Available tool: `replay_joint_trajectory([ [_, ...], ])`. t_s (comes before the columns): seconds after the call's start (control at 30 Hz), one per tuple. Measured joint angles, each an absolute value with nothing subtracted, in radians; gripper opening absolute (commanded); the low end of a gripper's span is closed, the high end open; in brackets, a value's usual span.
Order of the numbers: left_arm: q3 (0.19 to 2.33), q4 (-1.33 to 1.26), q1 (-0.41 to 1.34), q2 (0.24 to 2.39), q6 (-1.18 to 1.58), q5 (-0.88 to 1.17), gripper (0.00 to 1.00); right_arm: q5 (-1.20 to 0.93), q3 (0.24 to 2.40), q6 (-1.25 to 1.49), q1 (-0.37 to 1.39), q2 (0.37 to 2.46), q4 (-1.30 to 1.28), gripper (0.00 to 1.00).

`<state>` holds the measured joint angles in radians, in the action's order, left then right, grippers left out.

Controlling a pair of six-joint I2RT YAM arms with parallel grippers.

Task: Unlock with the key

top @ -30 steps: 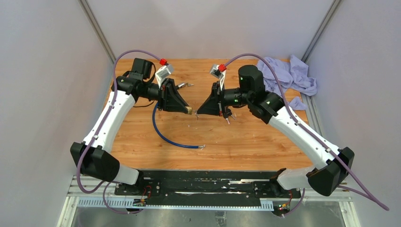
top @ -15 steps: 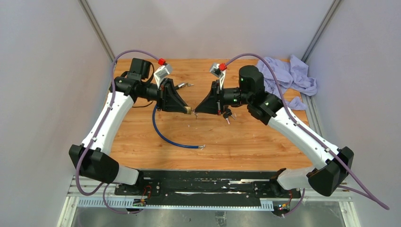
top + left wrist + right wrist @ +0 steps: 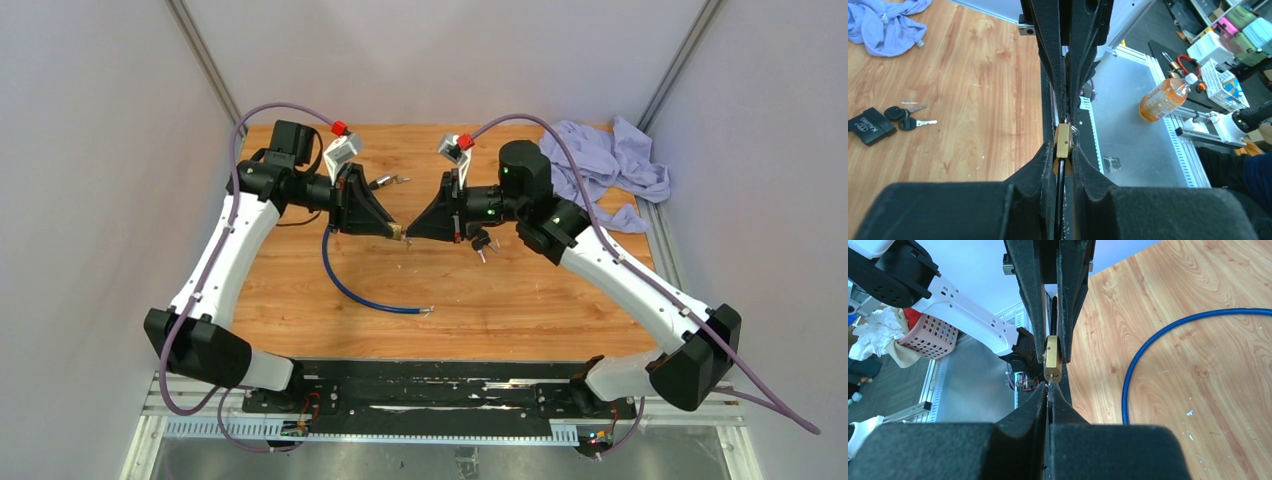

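A small brass padlock (image 3: 398,231) hangs above the table's middle, pinched between the tips of my left gripper (image 3: 392,229). In the left wrist view the padlock (image 3: 1063,141) sits upright in the left gripper (image 3: 1063,150), with a black shackle or cord running back between the fingers. My right gripper (image 3: 411,235) faces it tip to tip, shut on a thin silver key (image 3: 1050,385). The key's tip meets the keyhole face of the padlock (image 3: 1052,359), just ahead of the right gripper (image 3: 1050,391). How deep the key sits cannot be told.
A blue cable (image 3: 350,285) curves over the wooden table (image 3: 520,300) under the left arm. Spare keys with a black fob (image 3: 870,126) lie under the right wrist. More small keys (image 3: 390,181) lie further back. A purple cloth (image 3: 610,160) is bunched at the back right.
My right gripper has moved left with the key and closed the small gap to the padlock. The left arm has barely moved, still gripping the padlock.
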<state>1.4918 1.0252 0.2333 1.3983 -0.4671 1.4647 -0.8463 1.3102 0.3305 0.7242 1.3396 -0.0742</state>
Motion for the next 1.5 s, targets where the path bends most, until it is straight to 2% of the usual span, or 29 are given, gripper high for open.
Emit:
replay_joint_trajectory([
  [0.2,1.522,1.050,0.230,1.389,-0.519,1.382,0.00,-0.835,1.283,0.428,0.723,1.360,-0.012,0.01],
  [0.5,1.555,1.071,0.233,1.315,-0.649,1.238,0.00,-0.875,1.193,0.751,0.712,1.422,0.269,0.01],
  [0.53,1.555,1.073,0.234,1.308,-0.654,1.236,0.00,-0.879,1.183,0.777,0.711,1.422,0.295,0.03],
  [0.57,1.555,1.074,0.234,1.305,-0.656,1.236,0.00,-0.885,1.173,0.801,0.710,1.421,0.320,0.10],
  [0.67,1.554,1.072,0.238,1.301,-0.651,1.242,0.00,-0.897,1.154,0.834,0.704,1.411,0.356,0.37],
  [0.7,1.552,1.064,0.239,1.301,-0.643,1.251,0.00,-0.899,1.145,0.836,0.702,1.401,0.358,0.43],
  [0.87,1.539,1.034,0.247,1.327,-0.574,1.317,0.00,-0.907,1.137,0.765,0.703,1.317,0.314,0.56],
  [1.03,1.539,1.023,0.250,1.350,-0.514,1.355,0.00,-0.915,1.137,0.717,0.703,1.269,0.308,0.60],
  [1.43,1.539,1.008,0.250,1.349,-0.445,1.338,0.00,-0.843,1.169,0.556,0.741,1.269,0.181,0.57],
  [1.5,1.539,1.006,0.250,1.348,-0.436,1.333,0.00,-0.828,1.169,0.537,0.752,1.271,0.178,0.52],
])
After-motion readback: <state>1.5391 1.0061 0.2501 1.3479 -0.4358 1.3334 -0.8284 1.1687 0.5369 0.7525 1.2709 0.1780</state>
